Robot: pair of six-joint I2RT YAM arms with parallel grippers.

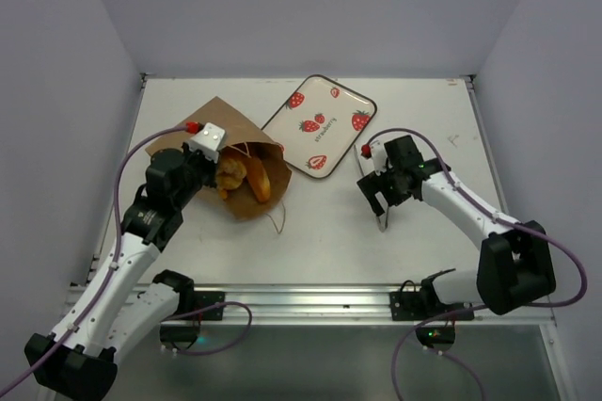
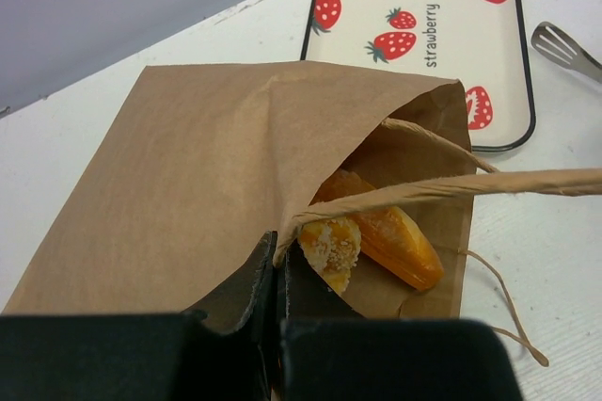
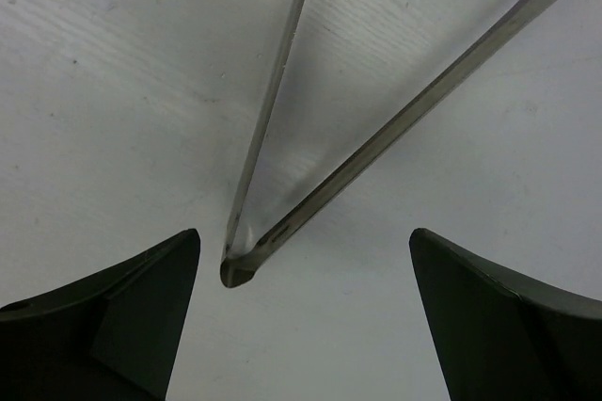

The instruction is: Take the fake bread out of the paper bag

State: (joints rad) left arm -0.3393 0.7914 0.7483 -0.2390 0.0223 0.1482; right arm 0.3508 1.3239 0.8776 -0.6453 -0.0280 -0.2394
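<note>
The brown paper bag (image 1: 229, 117) lies on its side at the left, its mouth facing right. Glossy orange fake bread (image 1: 248, 179) shows inside the mouth. In the left wrist view the bag (image 2: 188, 166) holds a smooth orange roll (image 2: 395, 236) and a sugar-crusted piece (image 2: 331, 248). My left gripper (image 2: 279, 260) is shut on the bag's upper mouth edge by its cord handle (image 2: 451, 189), holding it lifted. My right gripper (image 3: 303, 236) is open, hovering over the hinge end of metal tongs (image 3: 376, 161) that lie on the table.
A white strawberry-print tray (image 1: 320, 123) lies just right of the bag's mouth; its rim (image 2: 310, 34) shows in the left wrist view. The tongs (image 1: 380, 222) lie under my right gripper (image 1: 381, 201), their head (image 2: 564, 48) beside the tray.
</note>
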